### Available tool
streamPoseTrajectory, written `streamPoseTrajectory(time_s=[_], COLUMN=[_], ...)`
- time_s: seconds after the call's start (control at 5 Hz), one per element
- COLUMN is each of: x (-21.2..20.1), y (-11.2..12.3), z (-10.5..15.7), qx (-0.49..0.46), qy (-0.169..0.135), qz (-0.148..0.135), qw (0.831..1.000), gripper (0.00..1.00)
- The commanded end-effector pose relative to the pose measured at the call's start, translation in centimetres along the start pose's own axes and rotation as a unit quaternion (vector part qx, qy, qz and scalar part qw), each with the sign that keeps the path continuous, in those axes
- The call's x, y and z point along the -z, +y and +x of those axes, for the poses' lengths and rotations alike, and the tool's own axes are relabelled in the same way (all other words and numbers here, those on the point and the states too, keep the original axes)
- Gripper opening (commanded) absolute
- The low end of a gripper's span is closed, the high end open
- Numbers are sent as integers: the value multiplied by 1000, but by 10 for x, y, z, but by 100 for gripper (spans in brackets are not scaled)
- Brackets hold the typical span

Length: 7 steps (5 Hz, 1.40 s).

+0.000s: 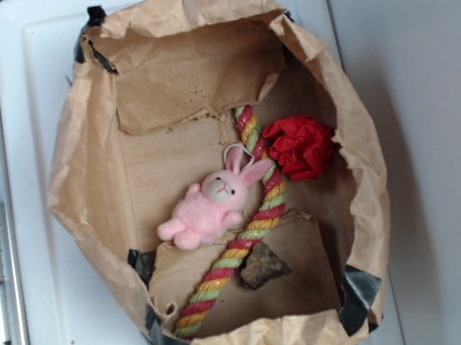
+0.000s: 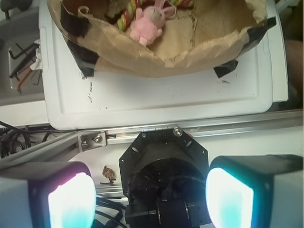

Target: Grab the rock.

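The rock [image 1: 263, 266], a small dark grey-brown jagged lump, lies on the floor of the open brown paper bag [image 1: 82, 181] near its front, just right of the striped rope [image 1: 225, 266]. It is out of sight in the wrist view. My gripper [image 2: 149, 202] shows only in the wrist view, back over the robot's black base [image 2: 161, 164], well short of the bag. It is open, its two glowing pads [image 2: 71, 202] far apart with nothing between them. The arm does not appear in the exterior view.
A pink plush bunny [image 1: 209, 206] lies on the rope mid-bag, also visible as the bunny [image 2: 148, 24] from the wrist. A red fabric ball [image 1: 301, 146] sits right of it. The bag rests on a white tray [image 1: 54, 309], taped with black patches [image 1: 359, 293].
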<state>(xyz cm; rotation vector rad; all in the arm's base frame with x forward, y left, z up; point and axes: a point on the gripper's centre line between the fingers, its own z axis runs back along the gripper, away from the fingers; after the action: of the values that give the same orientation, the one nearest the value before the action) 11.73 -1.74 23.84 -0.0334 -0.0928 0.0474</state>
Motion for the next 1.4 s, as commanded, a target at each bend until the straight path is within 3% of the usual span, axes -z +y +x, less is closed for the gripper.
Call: streamPoseTrajectory(time_s=[0.0,0.6,1.2], x=[2,29,50], y=[-23,-12,-2], z=[48,68,114], qx=[-19,5,49], qy=[-27,-42,-44], qz=[8,30,11], qw=[999,999,998], gripper=[100,100,100])
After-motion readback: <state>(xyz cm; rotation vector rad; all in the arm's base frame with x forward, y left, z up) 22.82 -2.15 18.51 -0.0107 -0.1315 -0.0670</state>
